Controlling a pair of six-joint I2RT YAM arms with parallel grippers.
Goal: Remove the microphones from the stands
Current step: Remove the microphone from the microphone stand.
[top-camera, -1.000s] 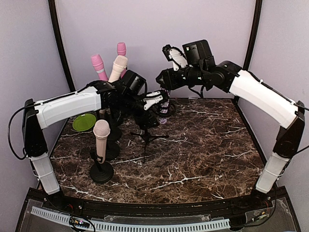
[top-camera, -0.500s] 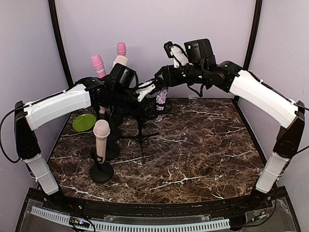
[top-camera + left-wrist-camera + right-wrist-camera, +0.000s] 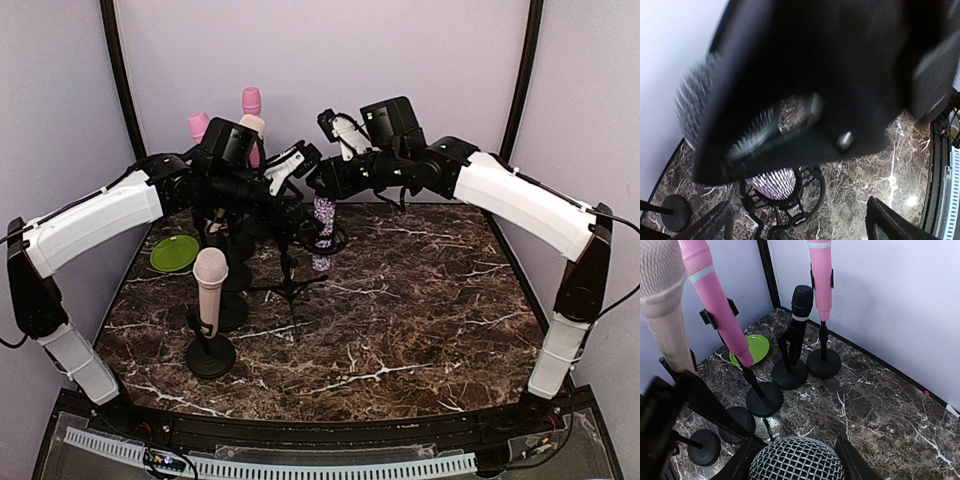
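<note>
The microphone [image 3: 322, 228] has a sparkly purple body and a silver mesh head [image 3: 797, 460]. It hangs upright with its lower body inside the black shock-mount ring [image 3: 812, 187] of a thin tripod stand [image 3: 290, 280]. My right gripper [image 3: 318, 185] is shut on the microphone near its head; the head fills the gap between its fingers in the right wrist view. My left gripper [image 3: 298, 162] is open and sits just left of the right gripper. In the left wrist view the blurred black right gripper hides most of the scene. The purple body [image 3: 771, 182] shows below it.
A beige microphone [image 3: 210, 285] stands on a round-base stand at the front left. Pink microphones [image 3: 715, 300] [image 3: 820, 275] and a black one [image 3: 800, 310] stand on round bases at the back left. A green plate [image 3: 175, 252] lies by the left wall.
Both grippers moved left, and the microphone and tripod stand shifted left with them. My left gripper rose from the stand's upper part to beside the right gripper.
</note>
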